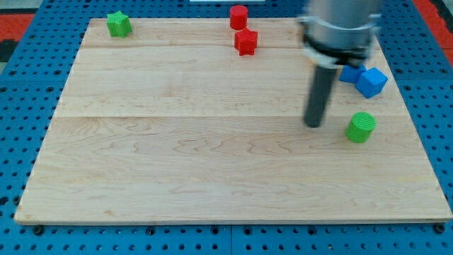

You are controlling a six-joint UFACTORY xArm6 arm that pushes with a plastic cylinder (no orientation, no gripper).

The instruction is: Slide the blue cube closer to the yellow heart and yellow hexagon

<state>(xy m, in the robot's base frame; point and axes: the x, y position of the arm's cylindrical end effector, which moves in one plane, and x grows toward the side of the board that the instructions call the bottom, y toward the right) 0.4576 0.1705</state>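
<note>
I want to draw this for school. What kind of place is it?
Probably a robot lab's test table, not a home. A wooden board lies on a blue pegboard base full of holes, a robot arm's dark rod has its tip down beside a green cylinder, and a blue cube sits nearby.

You have one view only — looking down at a slant over the wooden board [212, 163]. Its near edge sits at the view's bottom.
</note>
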